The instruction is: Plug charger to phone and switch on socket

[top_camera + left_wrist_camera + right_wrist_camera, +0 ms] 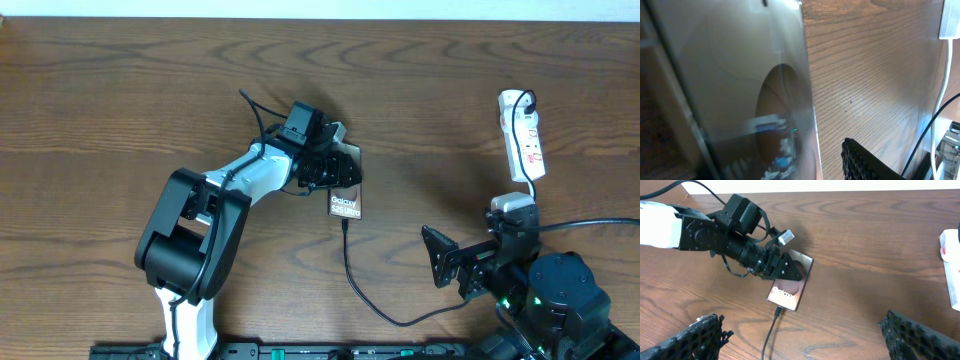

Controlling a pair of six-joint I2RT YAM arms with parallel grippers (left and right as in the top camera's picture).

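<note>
1. Black, dimpled rubber: one finger pad (860,161) of the left gripper (785,271) shows at five o'clock in the left wrist view. It sits just beside the phone's long edge, with a strip of wood between them. The other finger is hidden, so I cannot tell whether these jaws pinch the slab.
2. The phone (790,292) is a flat, smooth, silvery-grey rectangle with a dark oval mark and white "Galaxy" lettering. It lies near the table's centre, and the left gripper's pointed black tips cover its twelve-o'clock half.
3. The charger (771,332) is a thin black cable. Its small plug tip meets the phone's six-o'clock edge, and the cable curves off toward four o'clock.
4. The right gripper (448,268) hangs with its jaws spread wide. Its honeycomb-textured black fingers (920,335) stay well apart from the phone.
5. The socket (524,140) is a narrow white plastic strip with red markings, lying at two o'clock.
6. The table (120,100) is brown, grained wood.
</note>
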